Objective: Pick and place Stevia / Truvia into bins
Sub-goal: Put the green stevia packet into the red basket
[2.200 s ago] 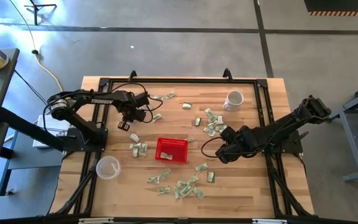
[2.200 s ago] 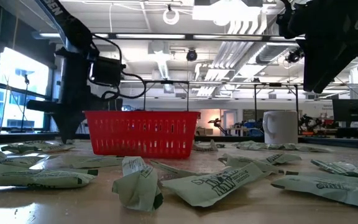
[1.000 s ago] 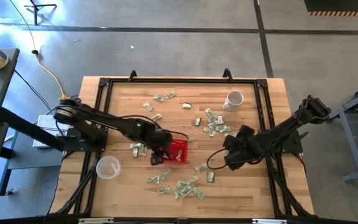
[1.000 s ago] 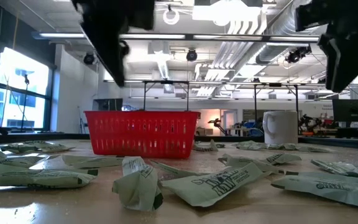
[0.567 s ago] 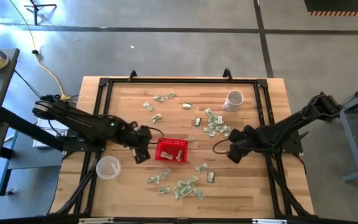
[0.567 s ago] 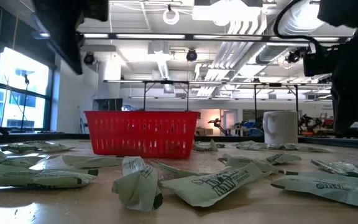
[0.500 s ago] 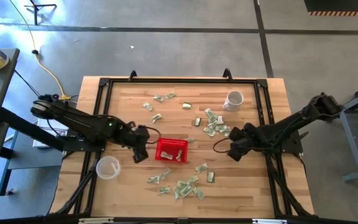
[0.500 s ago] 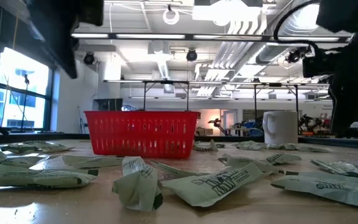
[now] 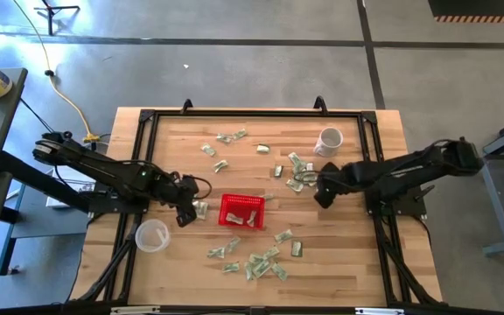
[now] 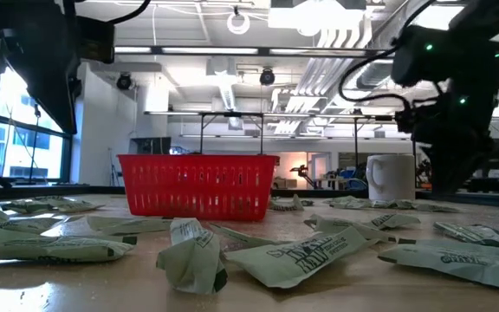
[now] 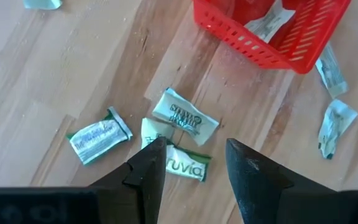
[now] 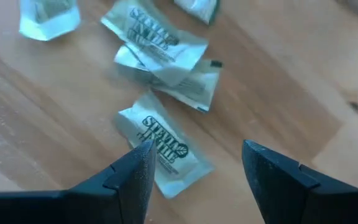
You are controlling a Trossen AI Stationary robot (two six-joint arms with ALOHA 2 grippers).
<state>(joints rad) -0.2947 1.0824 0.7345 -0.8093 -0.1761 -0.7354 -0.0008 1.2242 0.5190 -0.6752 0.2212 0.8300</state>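
1. My left gripper hangs over the table just left of the red basket. Fingers partly apart, nothing betw. them.
2. In the left wrist view, three sachets lie bunched on the wood right under that gap; one reads "ruvia". Basket sits just beyond, w/ at least one sachet inside.
3. My right gripper is over the sachet cluster right of centre, near the white mug. Fingers also partly apart & empty.
4. Right wrist view: a "Stevia" sachet lies flat betw. the fingertips, apart from the right one only; more overlap just past it.
5. Other sachets: a pile at the near edge below the basket, a few scattered toward the far edge.
6. Clear cup stands near the table's left edge, near my left gripper.
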